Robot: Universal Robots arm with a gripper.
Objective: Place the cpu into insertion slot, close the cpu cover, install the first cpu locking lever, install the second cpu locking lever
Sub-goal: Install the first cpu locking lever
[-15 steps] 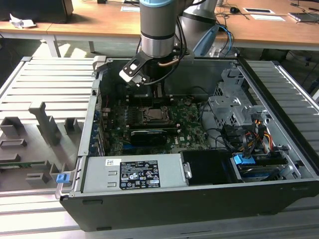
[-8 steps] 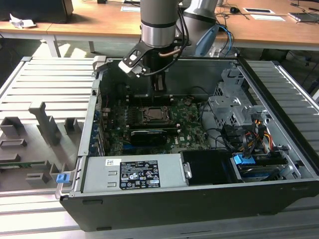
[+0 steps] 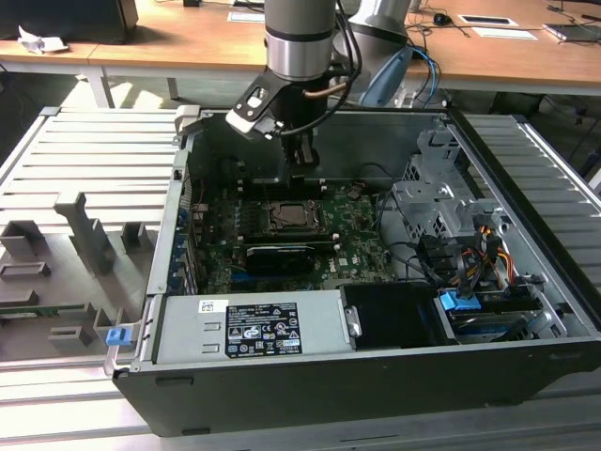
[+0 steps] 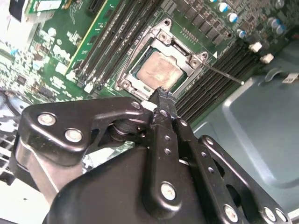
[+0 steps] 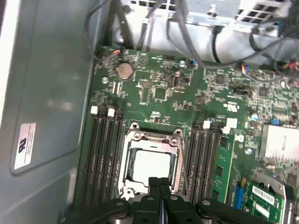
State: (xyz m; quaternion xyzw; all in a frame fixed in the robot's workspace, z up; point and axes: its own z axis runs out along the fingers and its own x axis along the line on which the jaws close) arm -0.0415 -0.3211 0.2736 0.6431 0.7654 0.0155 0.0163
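The cpu (image 5: 150, 165) sits in the insertion slot (image 3: 273, 222), cpu cover (image 5: 135, 139) down around it, memory slots (image 5: 100, 154) flanking both sides. My tool (image 5: 159, 183) hangs above, clamped shut, empty. Second wrist view shows a thin locking lever (image 4: 224, 74) sticking out sideways; exterior view adds a long black card (image 3: 279, 256) nearby.

1. In the exterior view you get bright, even light on the wooden bench (image 3: 188, 42) and the ribbed metal panels (image 3: 84, 150), which look pale and washed out.
2. The inside of the computer case (image 3: 376, 376) lies in shade, darkest below the arm (image 3: 300, 38).
3. In the second wrist view the chip (image 4: 159, 70) has a dull sheen, while the end effector (image 4: 161, 95) near the lens is dark and soft.
4. In the first wrist view you see pale glare on the case wall (image 5: 46, 70), and the green board (image 5: 163, 93) looks hazy.
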